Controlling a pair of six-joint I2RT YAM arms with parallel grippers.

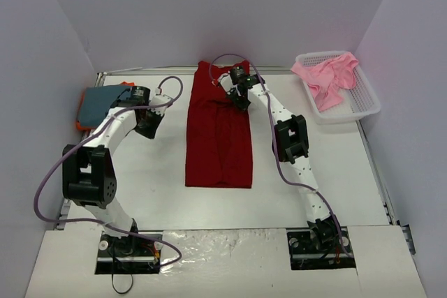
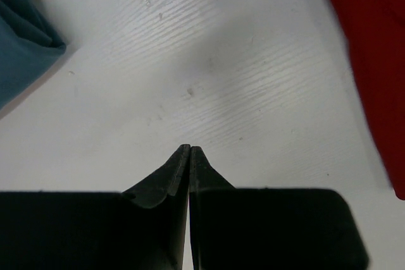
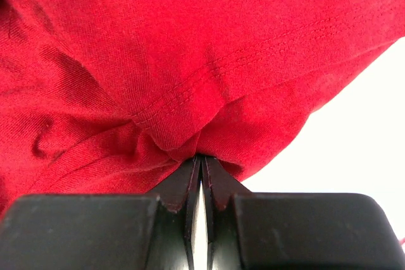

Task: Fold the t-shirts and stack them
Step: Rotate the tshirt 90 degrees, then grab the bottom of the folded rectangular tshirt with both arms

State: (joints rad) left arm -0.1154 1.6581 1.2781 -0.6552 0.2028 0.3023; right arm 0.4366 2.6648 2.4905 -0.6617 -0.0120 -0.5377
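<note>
The dark red t-shirt (image 1: 218, 137) lies as a long narrow strip down the middle of the table. My right gripper (image 1: 239, 95) is over its far end, shut on a bunched fold of the red cloth (image 3: 190, 42) at the fingertips (image 3: 201, 157). My left gripper (image 1: 148, 125) hangs over bare table between the red shirt's edge (image 2: 373, 61) and the teal-blue t-shirt (image 2: 22, 49); it is shut (image 2: 190, 148) with nothing in it. The teal-blue shirt (image 1: 98, 102) lies folded at the far left on an orange t-shirt (image 1: 82, 126) that shows only at the edges. A light pink t-shirt (image 1: 328, 78) lies crumpled in the basket.
The white lattice basket (image 1: 367, 102) stands at the far right corner against the wall. Grey walls close in the table on the left, back and right. Both arms' cables loop above the tabletop (image 1: 154, 179).
</note>
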